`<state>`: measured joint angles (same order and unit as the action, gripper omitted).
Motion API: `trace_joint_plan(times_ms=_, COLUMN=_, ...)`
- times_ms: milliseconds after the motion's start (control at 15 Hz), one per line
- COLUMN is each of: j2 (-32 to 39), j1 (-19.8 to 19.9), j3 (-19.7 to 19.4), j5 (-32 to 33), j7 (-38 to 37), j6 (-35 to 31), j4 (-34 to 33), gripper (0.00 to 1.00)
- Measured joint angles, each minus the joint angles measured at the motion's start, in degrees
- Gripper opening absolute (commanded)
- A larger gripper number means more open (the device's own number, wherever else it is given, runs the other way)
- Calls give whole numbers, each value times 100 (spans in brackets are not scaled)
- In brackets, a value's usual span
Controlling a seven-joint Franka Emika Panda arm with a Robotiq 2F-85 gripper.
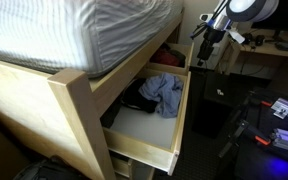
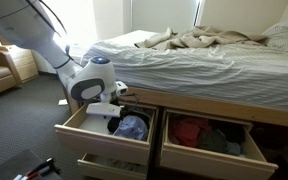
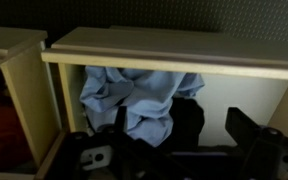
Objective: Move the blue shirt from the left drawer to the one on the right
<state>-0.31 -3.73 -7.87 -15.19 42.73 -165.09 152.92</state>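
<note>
The blue shirt (image 2: pixel 132 127) lies crumpled in the open left drawer (image 2: pixel 102 142) under the bed, beside a black garment (image 2: pixel 115 122). It also shows in an exterior view (image 1: pixel 162 92) and in the wrist view (image 3: pixel 134 95). The right drawer (image 2: pixel 199 160) is open and holds red clothes (image 2: pixel 189 132). My gripper (image 2: pixel 108 107) hangs over the left drawer, high above the shirt and apart from it. In the wrist view my gripper (image 3: pixel 184 140) is open and empty, with its fingers on either side of the black garment (image 3: pixel 189 120).
The bed frame (image 2: pixel 184 100) and mattress overhang the back of both drawers. A wooden divider (image 3: pixel 32 100) separates the drawers. A desk with cables and gear (image 1: pixel 274 50) stands beyond the drawer front (image 1: pixel 180 125). A wooden dresser (image 2: pixel 19 65) stands at the far left.
</note>
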Motion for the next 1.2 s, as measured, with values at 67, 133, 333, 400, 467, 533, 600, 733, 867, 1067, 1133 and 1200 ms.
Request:
trace_joint_plan(times_ms=67, j2=114, j1=-18, j3=0, j5=-479, j7=251, j6=-390, j4=-4, gripper=100)
trace_joint_plan(times_ms=133, j2=237, j1=-40, j3=20, j5=-977, j7=511, j6=-659, j4=-32, gripper=100)
trace_joint_plan(times_ms=333, j2=614, j1=-5, j3=225, j5=-2417, j7=1415, j6=-705, j4=-341, gripper=100)
trace_joint_plan(times_ms=400, j2=760, j1=45, j3=270, j5=-2737, j7=1787, j6=-567, j4=-468, gripper=100)
trace_joint_plan(times_ms=467, j2=900, j1=129, j3=294, j5=-2940, j7=2156, j6=-315, j4=-593, gripper=100)
trace_joint_plan(times_ms=533, j2=1050, j1=238, j3=295, j5=-3036, j7=2491, j6=-50, j4=-713, gripper=100)
trace_joint_plan(times_ms=600, j2=1205, j1=353, j3=273, j5=-3041, j7=2736, j6=149, j4=-809, gripper=100)
trace_joint_plan(times_ms=733, j2=1538, j1=548, j3=142, j5=-2888, j7=3097, j6=408, j4=-957, gripper=100)
trace_joint_plan(times_ms=867, j2=1851, j1=694, j3=-30, j5=-2772, j7=3341, j6=344, j4=-1046, gripper=100)
trace_joint_plan(times_ms=1067, j2=2100, j1=1094, j3=67, j5=-3278, j7=4263, j6=-386, j4=-1036, gripper=100)
trace_joint_plan(times_ms=1133, j2=2101, j1=1334, j3=297, j5=-3629, j7=4723, j6=-756, j4=-1026, gripper=100)
trace_joint_plan(times_ms=1200, j2=2079, j1=1625, j3=613, j5=-3968, j7=5173, j6=-1103, j4=-1026, gripper=100)
